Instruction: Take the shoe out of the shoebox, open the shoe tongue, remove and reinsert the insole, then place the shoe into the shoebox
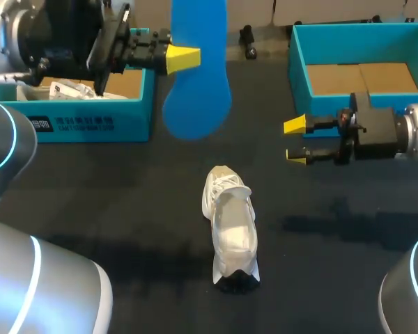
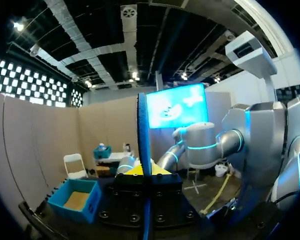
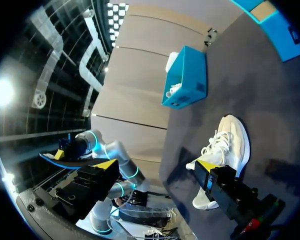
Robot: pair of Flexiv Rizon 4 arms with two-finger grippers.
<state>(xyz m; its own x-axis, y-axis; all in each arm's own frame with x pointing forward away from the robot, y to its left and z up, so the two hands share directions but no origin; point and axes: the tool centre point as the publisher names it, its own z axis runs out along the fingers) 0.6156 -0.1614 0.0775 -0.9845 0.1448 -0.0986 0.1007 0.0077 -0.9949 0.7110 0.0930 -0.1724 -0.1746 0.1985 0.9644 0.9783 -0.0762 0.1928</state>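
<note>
two steps look done: the white laced sneaker stands on the black table, out of the teal cardboard shoebox, and the flat blue insole is out, pinched aloft in the left gripper. reinserting and boxing remain. the right gripper, fingers spread and empty, hovers near the sneaker, whose mouth gapes open.

Unreadable white print on the side of the left shoebox.

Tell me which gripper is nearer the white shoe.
Right. The right gripper is open, off to the right of the shoe; the left gripper is farther, up near the left shoebox, holding the blue insole.
</note>
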